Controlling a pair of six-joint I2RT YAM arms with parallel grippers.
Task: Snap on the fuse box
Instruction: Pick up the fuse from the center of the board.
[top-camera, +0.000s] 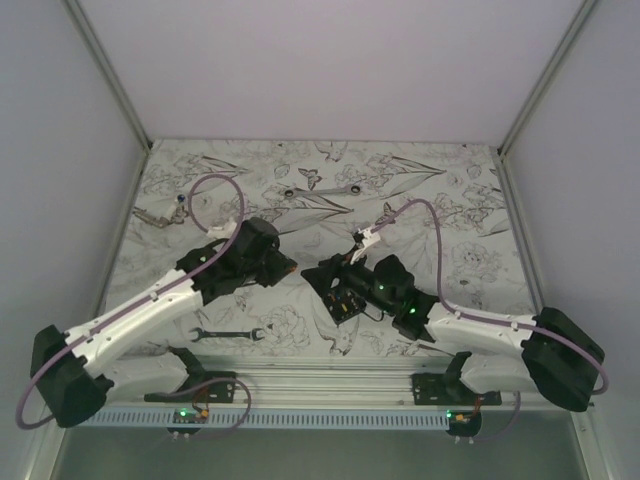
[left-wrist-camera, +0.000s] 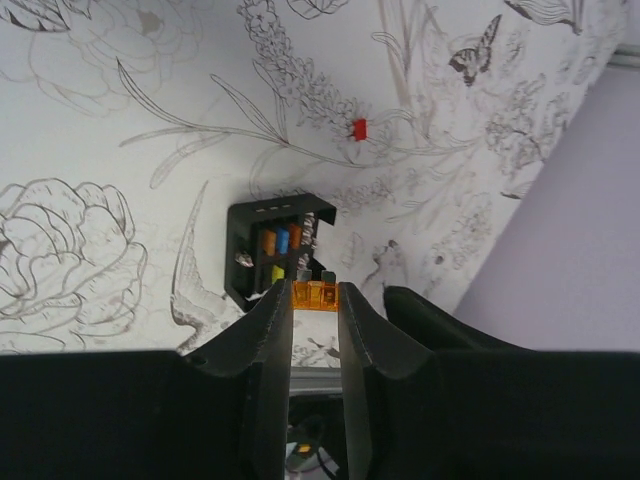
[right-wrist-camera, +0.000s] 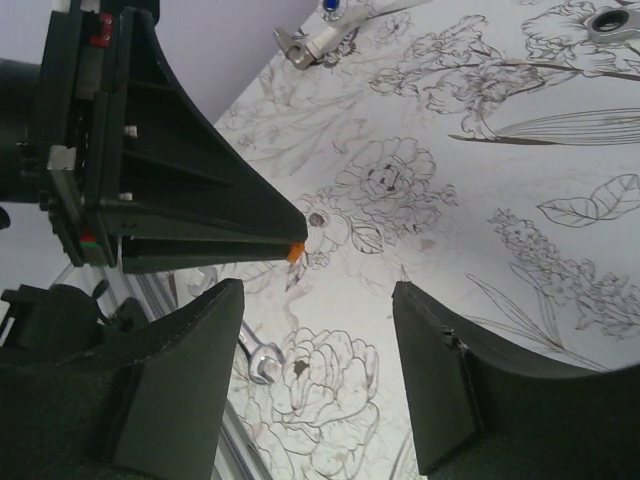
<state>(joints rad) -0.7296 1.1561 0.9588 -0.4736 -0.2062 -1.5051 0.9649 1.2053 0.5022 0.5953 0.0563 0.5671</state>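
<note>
I log the left gripper (left-wrist-camera: 314, 306) pinching an orange fuse (left-wrist-camera: 314, 295), the right gripper (right-wrist-camera: 315, 335) spread wide, and the fuse box (left-wrist-camera: 272, 250) on the floral mat (left-wrist-camera: 100, 130) just beyond the left fingertips.

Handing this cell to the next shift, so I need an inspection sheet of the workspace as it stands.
Surface: floral-print table cover, lying flat.
Job's things: fuse box on the cover, with orange, blue and yellow fuses showing inside.
Clutter: near wrench by the left base; far wrench; silver tool far left; small red piece.
Grippers: left claw shut on an orange fuse just short of the box; right claw open, empty.
Cables: left cable and right cable, purple, looping above the arms.
Surroundings: pale walls, metal frame posts.
</note>
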